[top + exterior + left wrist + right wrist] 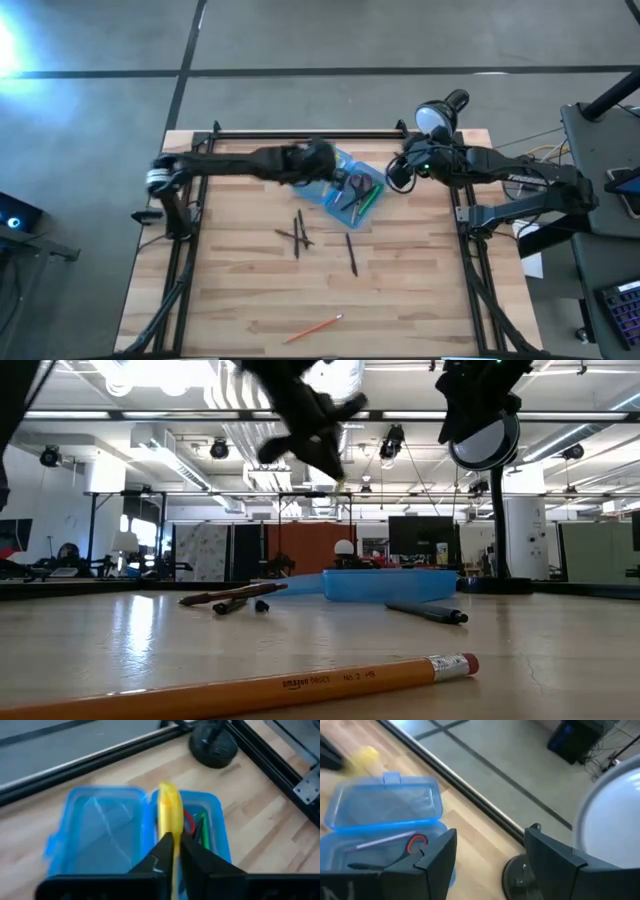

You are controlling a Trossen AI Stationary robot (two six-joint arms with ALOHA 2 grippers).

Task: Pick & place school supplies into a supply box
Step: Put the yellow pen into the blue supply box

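Nearest on the bench (420, 300): an orange pencil (312, 327), lying alone at the front edge, not yet collected. The low view shows its pink eraser end; from above it is only a thin line.

Mid-bench: a crossed cluster of dark pens (297, 236) and one more dark pen (351, 254) just to the side, all loose on the wood.

Farther back: the blue box (335, 186) lies open. From above, red scissors (357, 184) and a green pen (367, 201) already rest in one half. The right wrist view adds a pink pen (382, 840) in there too; the low view shows only the box's side wall, nothing inside.

The left claw (174, 851) hangs over the box, clenched on a yellow pen (170, 812) whose tip points down between the halves. Only the left wrist view makes that plain; from above the arm is a blur.

The right claw (490, 855) waits at the back right beside the desk lamp (441, 108), fingers spread, holding nothing.

Judgement: roughly half done; yellow pen about to go in, the dark pens and the pencil left.
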